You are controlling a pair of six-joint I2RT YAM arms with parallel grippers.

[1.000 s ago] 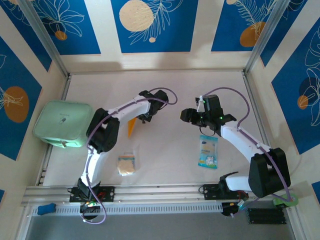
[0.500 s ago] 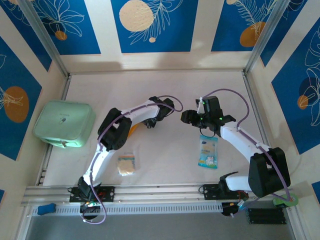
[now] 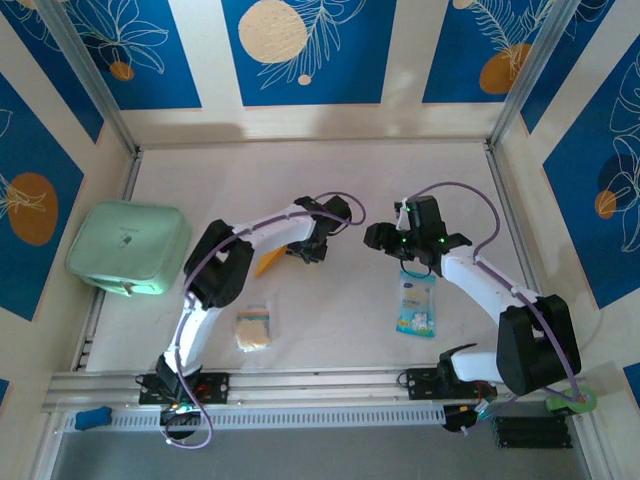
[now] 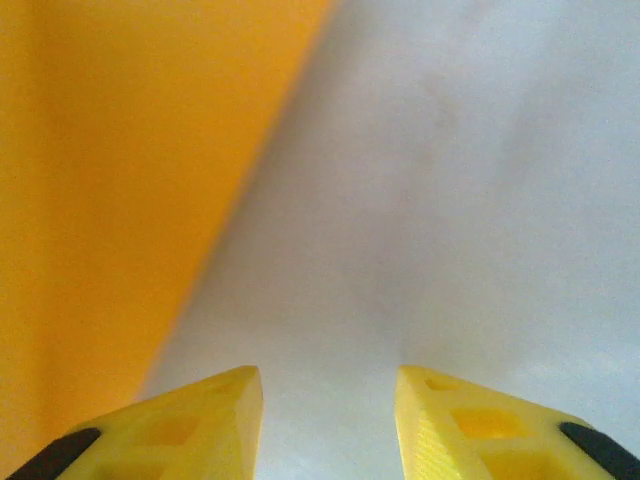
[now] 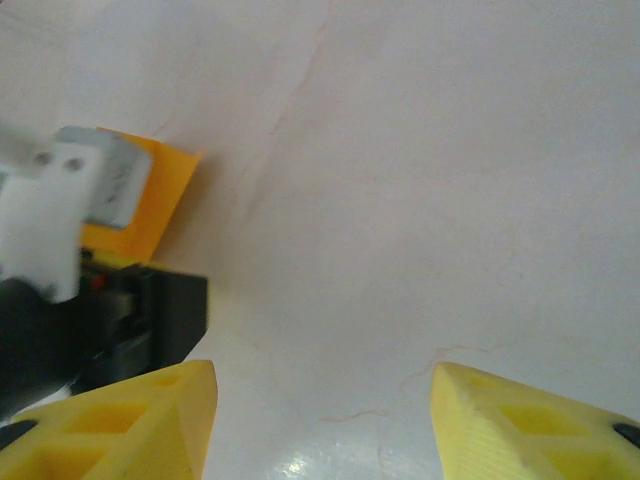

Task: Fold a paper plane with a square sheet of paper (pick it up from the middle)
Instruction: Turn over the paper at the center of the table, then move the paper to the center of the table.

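Observation:
The orange-yellow sheet of paper [image 3: 268, 262] lies on the table as a narrow pointed shape, partly hidden under my left forearm; I cannot tell if it has the form of the paper plane. My left gripper [image 3: 312, 246] is just right of it and open. In the left wrist view the paper [image 4: 100, 190] fills the left side, while the left gripper [image 4: 330, 405] has only bare table between its fingers. My right gripper [image 3: 380, 238] hovers open further right. The right wrist view has the right gripper [image 5: 325, 400] over bare table, with a corner of the paper [image 5: 150, 195] behind the left wrist.
A light-blue and white packet [image 3: 416, 304] lies just in front of my right gripper. A small beige spongy square [image 3: 254, 328] sits near the front. A mint-green box [image 3: 128, 247] stands at the left edge. Metal frame posts and patterned walls close in the table.
My left gripper has opened and shifted right, off the paper, which now lies beside it. The right arm has barely moved.

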